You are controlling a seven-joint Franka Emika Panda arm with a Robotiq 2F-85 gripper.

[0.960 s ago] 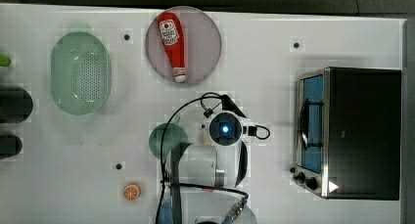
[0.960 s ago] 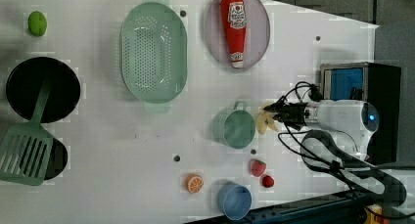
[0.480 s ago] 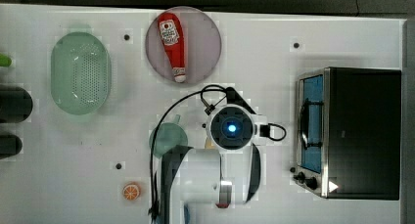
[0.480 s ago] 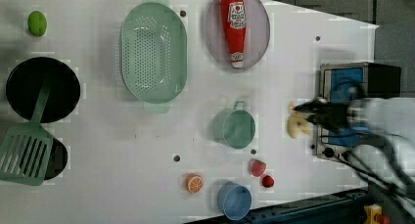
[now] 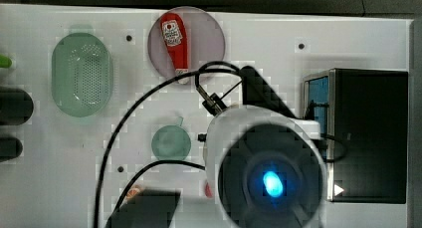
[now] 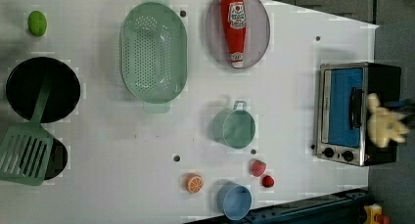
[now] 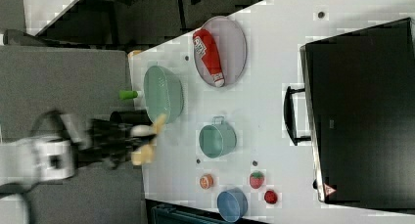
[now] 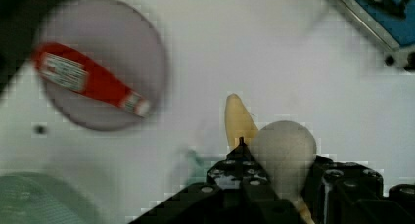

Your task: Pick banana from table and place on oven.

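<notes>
Your pincer (image 7: 128,145) is closed on the pale yellow peeled banana (image 6: 384,126) and holds it up in the air, off the white counter (image 6: 288,101). The banana hangs high over the table, short of the black-topped steel toaster oven (image 6: 359,114). You likely still need to go across, then down onto that black top.

Oven (image 7: 362,111) top bare & wide (flat black), table (image 6: 293,116) strip beside its door unobstructed.

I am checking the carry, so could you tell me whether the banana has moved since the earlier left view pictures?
Yes. The banana, held in the gripper, has moved toward the left view's right, from beside the green cup to high above the table.
</notes>
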